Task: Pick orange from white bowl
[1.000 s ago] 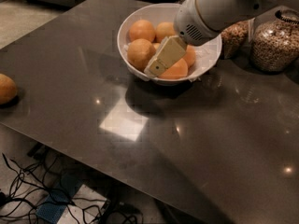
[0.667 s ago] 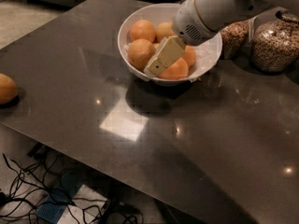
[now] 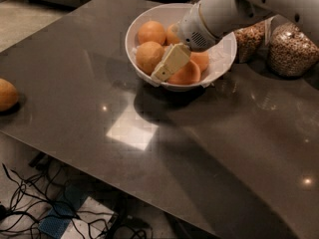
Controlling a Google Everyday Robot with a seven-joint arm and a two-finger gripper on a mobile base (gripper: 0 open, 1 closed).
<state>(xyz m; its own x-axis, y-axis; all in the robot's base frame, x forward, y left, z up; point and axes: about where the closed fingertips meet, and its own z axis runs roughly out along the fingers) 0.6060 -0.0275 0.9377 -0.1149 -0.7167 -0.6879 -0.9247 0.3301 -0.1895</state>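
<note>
the orange (image 3: 148,57), pale yellow-orange with a dull peel, sits at the front left inside the white bowl (image 3: 130,40), close against the near wall. 4 deeper-coloured fruits (image 3: 152,32) share the bowl with it: 1 behind it at the back left, 1 partly hidden at the back, and 2 at the front right, 1 of them half covered. crinkled white paper (image 3: 218,59) shows along the bowl's right inner wall.

the gripper (image 3: 169,64), a flat cream-coloured piece, slants down and to the left into the bowl. it lies just beside the orange on that fruit's right, and it overlaps the front right fruit. how wide the gripper stands, and whether it grips anything, cannot be told from this angle. the white arm (image 3: 224,9) enters from the upper right and passes over the bowl's back rim.

the bowl stands at the far side of a dark glossy table (image 3: 199,153). 2 glass jars of grain (image 3: 291,49) stand just beside the bowl on its right. a loose orange (image 3: 7,94) rests at the table's left edge, well apart from the bowl. a pale patch of reflected light (image 3: 132,128) lies on the table in front of the bowl. tangled cables (image 3: 30,208) cover the floor below the near edge.
</note>
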